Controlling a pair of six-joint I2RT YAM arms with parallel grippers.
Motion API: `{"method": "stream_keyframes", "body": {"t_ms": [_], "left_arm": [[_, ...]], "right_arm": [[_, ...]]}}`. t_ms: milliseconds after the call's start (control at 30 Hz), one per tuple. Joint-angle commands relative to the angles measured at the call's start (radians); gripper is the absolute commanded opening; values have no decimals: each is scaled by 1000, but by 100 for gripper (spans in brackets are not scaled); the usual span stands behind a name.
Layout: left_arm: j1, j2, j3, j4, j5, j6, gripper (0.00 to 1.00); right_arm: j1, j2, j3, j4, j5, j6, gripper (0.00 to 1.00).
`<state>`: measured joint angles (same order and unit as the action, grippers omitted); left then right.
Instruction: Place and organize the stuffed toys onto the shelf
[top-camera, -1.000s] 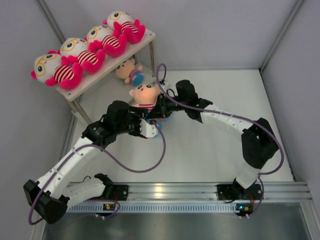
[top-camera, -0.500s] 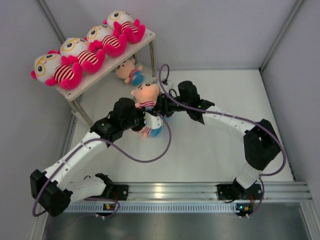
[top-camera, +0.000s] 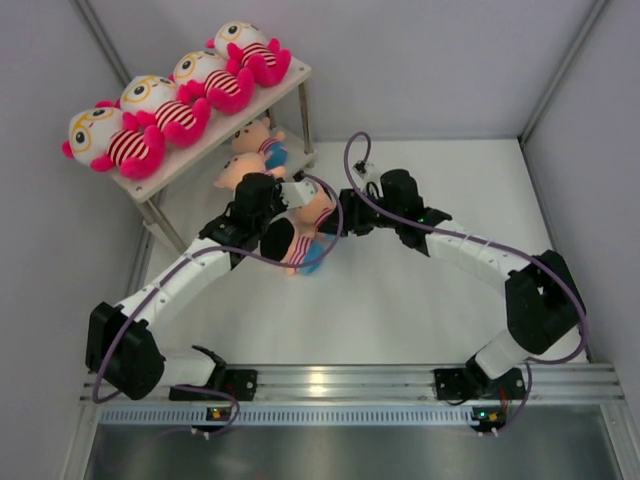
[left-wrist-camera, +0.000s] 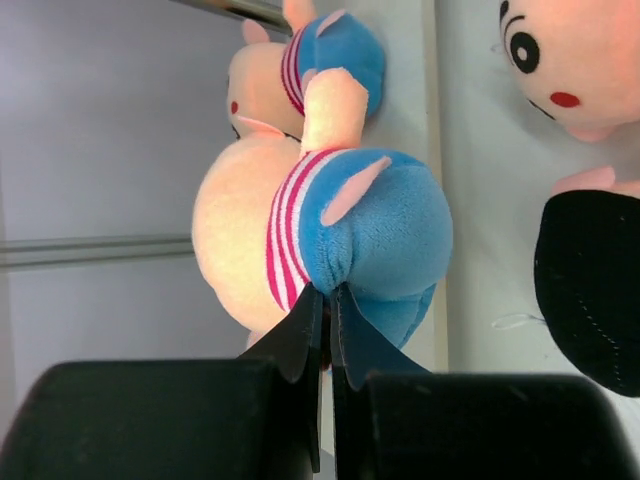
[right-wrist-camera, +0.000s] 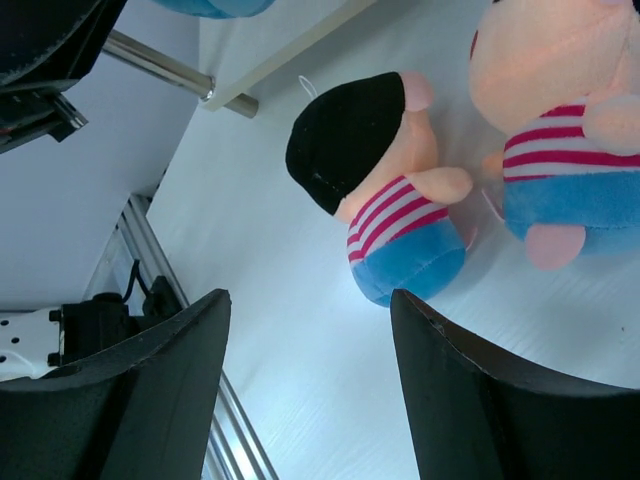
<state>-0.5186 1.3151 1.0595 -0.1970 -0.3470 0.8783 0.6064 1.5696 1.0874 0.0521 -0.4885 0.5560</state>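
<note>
Four white-headed toys with pink limbs lie in a row on the top board of the shelf, and we count four peach-faced ones lower down. We see the left end effector pressed together on the blue pants of the held toy, pinching the fabric at its seat. From overhead this one sits under the front edge of the top board, just beside a second peach-faced toy that lies further in beneath the board. Whether it rests on the lower tier we cannot tell. The other two lie on the table, touching each other, between the two arms: a black-haired toy with the back of its head toward the right wrist camera, and a striped toy in blue pants next to it. The right end effector hovers above this pair, its fingers spread wide and gripping nothing.
</note>
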Motion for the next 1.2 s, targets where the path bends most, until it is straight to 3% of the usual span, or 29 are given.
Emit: {"method": "stream_keyframes", "body": {"t_ms": [0,233,733,1167], "left_arm": [[14,-40,-50,172,-44,66,0],[196,64,-72,290,87,152,0],[265,381,14,465,157,240,0],[273,435,66,496,275,281,0]], "right_arm": [[3,-63,5,12,25,-44,66],[-5,-82,-10,-3,25,-76,66],[-69,-131,-72,-21,5,-119,66],[-96,-114,-67,-24,2,-117,66]]}}
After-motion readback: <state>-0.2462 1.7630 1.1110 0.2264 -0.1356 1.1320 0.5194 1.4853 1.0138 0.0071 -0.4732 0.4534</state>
